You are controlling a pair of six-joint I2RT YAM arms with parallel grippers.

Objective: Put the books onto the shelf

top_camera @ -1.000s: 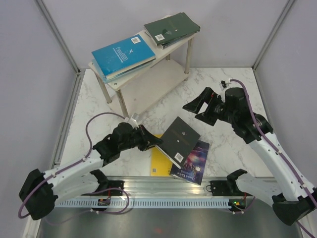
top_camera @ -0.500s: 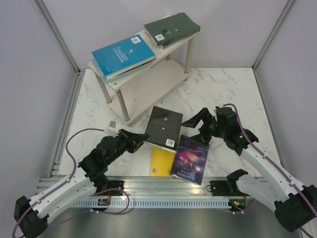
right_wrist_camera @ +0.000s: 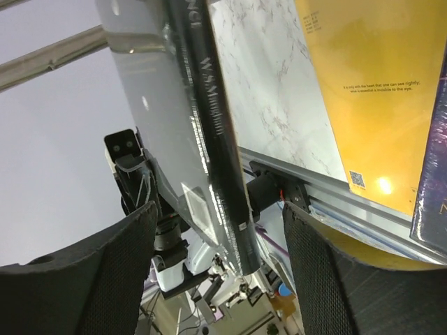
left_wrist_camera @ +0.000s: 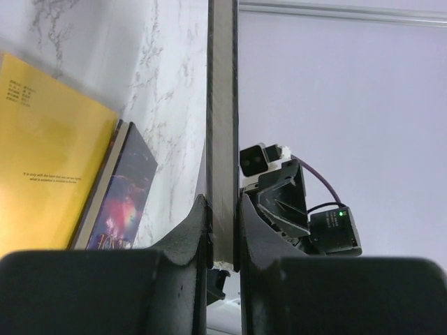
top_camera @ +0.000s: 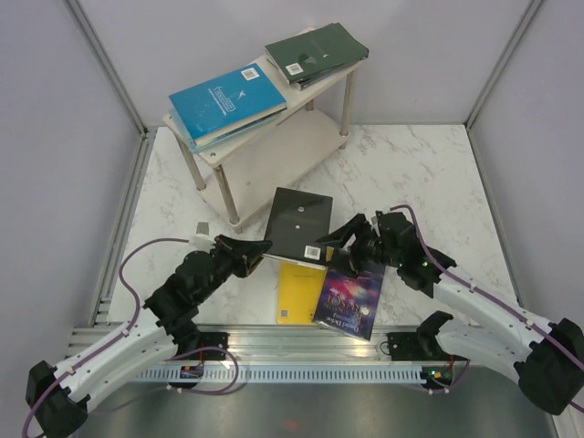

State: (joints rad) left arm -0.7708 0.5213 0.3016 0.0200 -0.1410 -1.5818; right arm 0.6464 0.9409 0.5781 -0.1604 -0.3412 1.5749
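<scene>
Top cam: I've got the black book (top_camera: 299, 224) held up in front of the shelf (top_camera: 283, 155). My left gripper (top_camera: 262, 248) is clamped on its near-left edge, I'd guess so the right gripper (top_camera: 336, 239) can grab the opposite side for a two-handed lift. Left wrist cam: both pads (left_wrist_camera: 187, 234) are squeezed tight on that edge. Right wrist cam: jaws spread astride the spine, gaps on both sides, nothing gripped yet.

The black book (top_camera: 301, 224) hangs in the air with its cover up, pinched at its near left edge by the left gripper (top_camera: 261, 248). Just before it, a yellow book (top_camera: 297, 294) and a dark blue pictorial book (top_camera: 350, 297) lie flat, side by side. On the top board of the pale two-tier shelf (top_camera: 274, 155) lie a blue book (top_camera: 226, 100) and a dark green book (top_camera: 317, 52), each on a small stack.
</scene>
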